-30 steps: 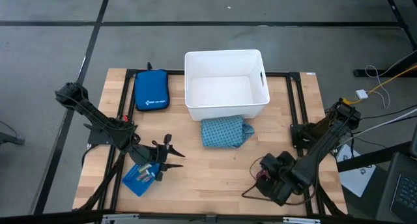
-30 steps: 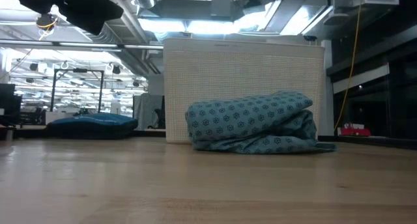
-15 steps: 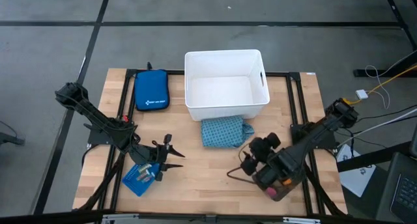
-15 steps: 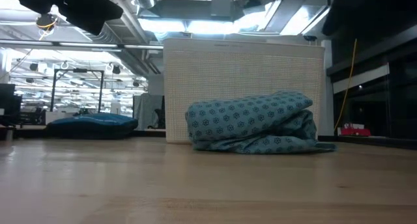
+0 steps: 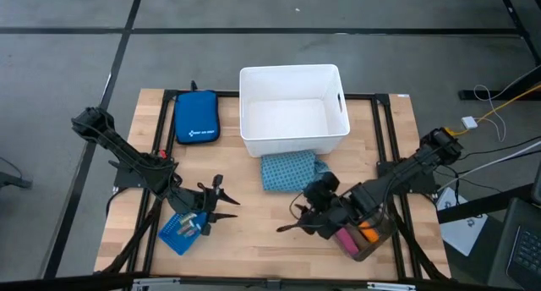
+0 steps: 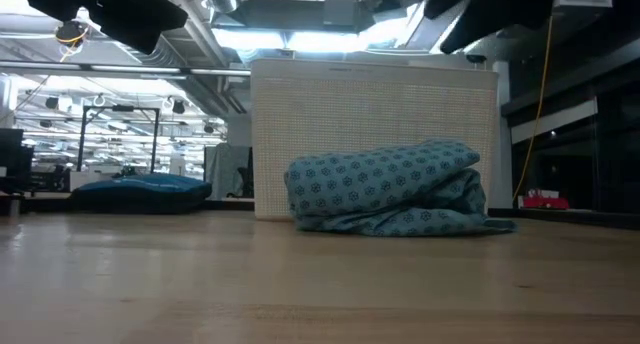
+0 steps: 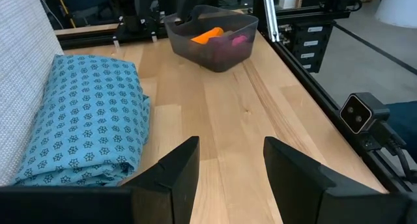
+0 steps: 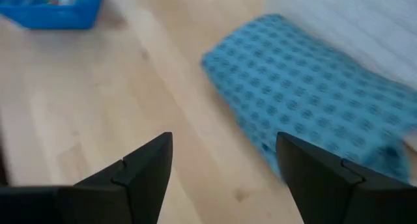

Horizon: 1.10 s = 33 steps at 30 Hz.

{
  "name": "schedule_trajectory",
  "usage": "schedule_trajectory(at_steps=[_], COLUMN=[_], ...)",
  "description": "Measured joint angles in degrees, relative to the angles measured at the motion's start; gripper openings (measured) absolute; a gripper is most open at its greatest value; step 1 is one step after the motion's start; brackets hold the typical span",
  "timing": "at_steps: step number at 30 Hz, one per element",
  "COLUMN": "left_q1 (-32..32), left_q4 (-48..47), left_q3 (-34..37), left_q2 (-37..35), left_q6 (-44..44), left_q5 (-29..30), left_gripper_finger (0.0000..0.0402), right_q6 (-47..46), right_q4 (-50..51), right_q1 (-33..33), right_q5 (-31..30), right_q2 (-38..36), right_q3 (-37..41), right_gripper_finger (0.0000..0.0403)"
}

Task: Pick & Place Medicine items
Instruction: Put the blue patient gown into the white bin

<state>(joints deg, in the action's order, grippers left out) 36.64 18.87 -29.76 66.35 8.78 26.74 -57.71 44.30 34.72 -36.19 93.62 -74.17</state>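
Note:
The teal patterned soft pack (image 5: 292, 171) lies flat on the table against the white bin's near wall, and also shows as the teal pack (image 6: 385, 189) in the low view. An orange tube (image 7: 207, 35) and a pink tube (image 7: 234, 40) lie in the grey tray (image 5: 365, 238) near the table's right near corner. My right gripper (image 5: 292, 221) is open and hovers left of that tray, just near of the pack (image 8: 306, 100). My left gripper (image 5: 224, 200) is open and waits beside the blue tray (image 5: 180, 233). The stick cannot be made out, but small bits show in the blue tray.
A white bin (image 5: 293, 109) stands at the table's far middle, with a dark blue zipped pouch (image 5: 196, 116) to its left. The blue tray (image 8: 52, 2) sits at the left near side. Bare wood lies between the two grippers.
My right arm has swung from over the grey tray at the right near corner toward the table's left and a little toward the far edge, ending close to the teal pack. The grey tray with its orange and pink tubes is now uncovered.

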Motion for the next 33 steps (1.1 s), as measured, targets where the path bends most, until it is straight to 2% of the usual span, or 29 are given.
schedule_trajectory(at_steps=[4, 9, 13, 17, 21, 26, 33], left_q1=[0.0, 0.0, 0.0, 0.02, 0.02, 0.01, 0.01], left_q4=[0.0, 0.0, 0.0, -0.02, -0.46, -0.85, -0.95], left_q3=[0.0, 0.0, 0.0, 0.0, 0.02, 0.02, 0.02], left_q2=[0.0, 0.01, 0.0, 0.0, 0.01, 0.02, 0.0], left_q6=[0.0, -0.02, 0.0, 0.17, 0.87, 1.02, 1.23], left_q5=[0.0, -0.13, -0.13, -0.99, -0.98, -0.94, -0.85], left_gripper_finger=[0.0168, 0.0168, 0.0168, 0.0168, 0.0168, 0.0168, 0.0168], right_q6=[8.2, 18.81, 25.53, 27.38, 31.65, 38.2, 34.23], right_q4=[-5.79, -19.66, -28.59, -23.52, -18.31, -17.05, 0.83], right_q1=[-1.2, -3.01, -3.03, -2.78, -1.97, -1.51, -0.87], right_q5=[3.79, 12.11, 13.28, 7.81, 2.01, 2.37, 3.32], right_q2=[0.02, 0.07, 0.07, 0.9, 6.19, 15.29, 23.99], right_q3=[0.02, 0.03, 0.02, 0.01, 0.13, -0.09, -9.83], right_gripper_finger=[0.0271, 0.0271, 0.0271, 0.0271, 0.0271, 0.0271, 0.0273])
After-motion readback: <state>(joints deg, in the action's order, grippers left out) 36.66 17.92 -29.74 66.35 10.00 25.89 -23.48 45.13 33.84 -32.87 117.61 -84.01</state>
